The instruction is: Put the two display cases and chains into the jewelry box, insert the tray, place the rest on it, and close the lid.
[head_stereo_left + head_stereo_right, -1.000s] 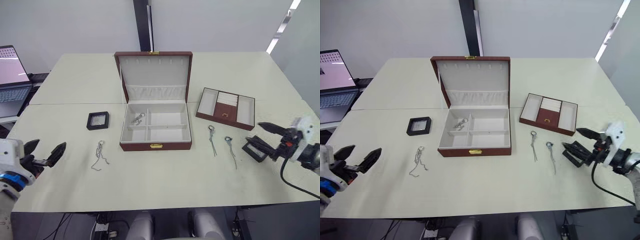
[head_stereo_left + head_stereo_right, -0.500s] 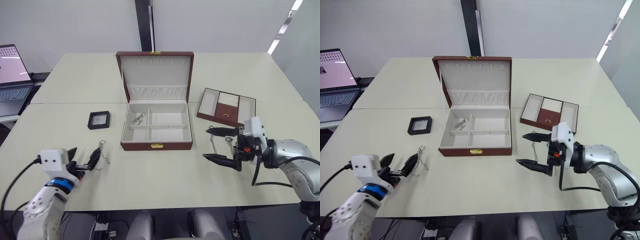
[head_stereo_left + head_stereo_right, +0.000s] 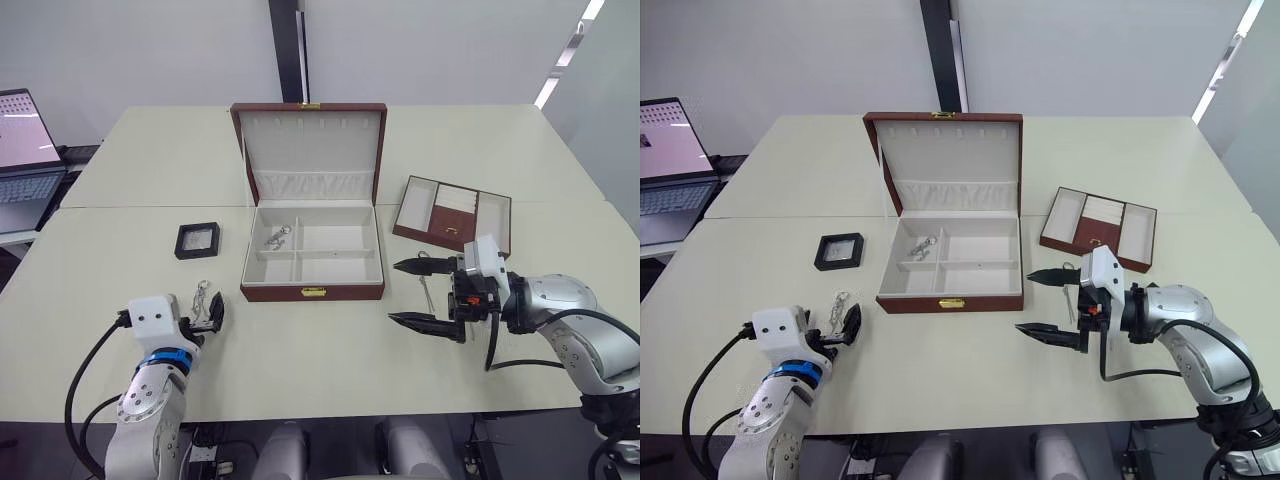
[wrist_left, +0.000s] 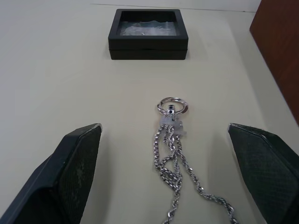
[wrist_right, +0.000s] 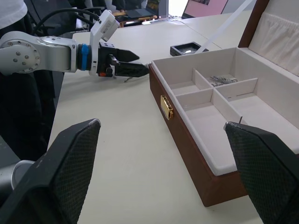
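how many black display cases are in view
1: the display case sits left of the jewelry box. Another may be hidden behind the right arm.

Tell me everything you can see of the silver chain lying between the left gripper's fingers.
The thin silver metal chain lies loose on the cream table, folded into several strands that join at a small round ring clasp. The ring end points toward the small square black display case. The left gripper is open, one black finger on each side of the chain, neither touching it.
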Robot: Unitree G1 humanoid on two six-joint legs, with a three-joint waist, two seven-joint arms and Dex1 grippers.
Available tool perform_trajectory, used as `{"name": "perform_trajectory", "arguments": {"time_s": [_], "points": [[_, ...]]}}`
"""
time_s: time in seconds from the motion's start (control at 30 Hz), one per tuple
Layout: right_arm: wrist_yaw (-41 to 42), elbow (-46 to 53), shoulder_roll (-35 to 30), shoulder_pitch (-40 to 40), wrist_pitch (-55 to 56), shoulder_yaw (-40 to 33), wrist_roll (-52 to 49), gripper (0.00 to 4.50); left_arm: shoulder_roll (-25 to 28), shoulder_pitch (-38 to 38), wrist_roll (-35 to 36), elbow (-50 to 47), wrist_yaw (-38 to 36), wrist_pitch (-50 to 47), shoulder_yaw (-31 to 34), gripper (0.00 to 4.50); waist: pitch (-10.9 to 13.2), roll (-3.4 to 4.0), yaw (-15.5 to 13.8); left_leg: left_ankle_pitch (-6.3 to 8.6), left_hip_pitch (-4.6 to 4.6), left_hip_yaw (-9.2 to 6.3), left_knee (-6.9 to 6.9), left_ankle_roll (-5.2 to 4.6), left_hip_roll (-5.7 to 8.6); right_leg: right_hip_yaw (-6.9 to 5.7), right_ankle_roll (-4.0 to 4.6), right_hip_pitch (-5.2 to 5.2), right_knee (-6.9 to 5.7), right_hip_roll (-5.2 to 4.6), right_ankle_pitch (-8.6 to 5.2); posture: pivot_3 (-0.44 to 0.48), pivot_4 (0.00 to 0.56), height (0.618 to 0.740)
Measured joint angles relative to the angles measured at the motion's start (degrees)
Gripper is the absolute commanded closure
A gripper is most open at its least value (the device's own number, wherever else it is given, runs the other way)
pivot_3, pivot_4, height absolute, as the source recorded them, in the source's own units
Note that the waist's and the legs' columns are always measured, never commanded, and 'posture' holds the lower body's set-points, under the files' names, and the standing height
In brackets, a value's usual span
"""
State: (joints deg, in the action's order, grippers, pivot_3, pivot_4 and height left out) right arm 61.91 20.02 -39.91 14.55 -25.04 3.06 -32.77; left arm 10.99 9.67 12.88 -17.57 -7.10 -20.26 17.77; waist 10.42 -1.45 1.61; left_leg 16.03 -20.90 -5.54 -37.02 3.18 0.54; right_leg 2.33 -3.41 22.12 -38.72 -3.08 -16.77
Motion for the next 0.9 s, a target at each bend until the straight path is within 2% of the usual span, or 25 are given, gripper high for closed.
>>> {"name": "perform_trajectory", "arguments": {"time_s": [0.3, 0.4, 0.83, 0.9], "points": [[0.34, 0.02, -0.11, -1.35, -0.54, 0.00, -0.01, 0.00, 0.18, -0.41, -1.32, 0.48, 0.09, 0.69, -2.34, 0.02, 0.00, 0.00, -0.11, 0.00, 0.00, 0.00, 0.00, 0.00, 0.00, 0.00, 0.00, -0.01, 0.01, -0.01, 0.00, 0.000, 0.150, 0.740], [0.33, 0.03, -0.11, -1.69, -0.54, -0.01, -0.01, 0.00, 0.34, -0.65, -1.47, 0.98, 0.07, 0.73, -2.56, 0.53, -0.02, 0.04, -0.11, 0.00, 0.02, 0.00, 0.00, 0.00, 0.01, 0.01, 0.00, -0.03, 0.00, -0.01, 0.00, 0.000, 0.150, 0.740], [0.52, -0.11, -0.11, -1.67, 0.11, -0.06, 0.10, 0.00, 0.02, -2.02, -0.36, 2.74, 0.10, 0.84, -2.07, 4.29, -0.06, 0.08, 0.06, 0.00, 0.06, 0.01, 0.01, 0.00, 0.01, 0.01, 0.00, -0.05, -0.01, 0.02, 0.00, 0.000, 0.150, 0.740], [0.52, -0.13, -0.11, -1.66, 0.22, -0.09, 0.10, 0.00, -0.07, -1.95, -0.07, 2.74, 0.17, 0.82, -2.01, 4.40, -0.06, 0.09, 0.06, 0.00, 0.07, 0.01, 0.01, 0.00, 0.01, 0.01, 0.00, -0.05, -0.01, 0.02, 0.00, 0.000, 0.150, 0.740]]}}
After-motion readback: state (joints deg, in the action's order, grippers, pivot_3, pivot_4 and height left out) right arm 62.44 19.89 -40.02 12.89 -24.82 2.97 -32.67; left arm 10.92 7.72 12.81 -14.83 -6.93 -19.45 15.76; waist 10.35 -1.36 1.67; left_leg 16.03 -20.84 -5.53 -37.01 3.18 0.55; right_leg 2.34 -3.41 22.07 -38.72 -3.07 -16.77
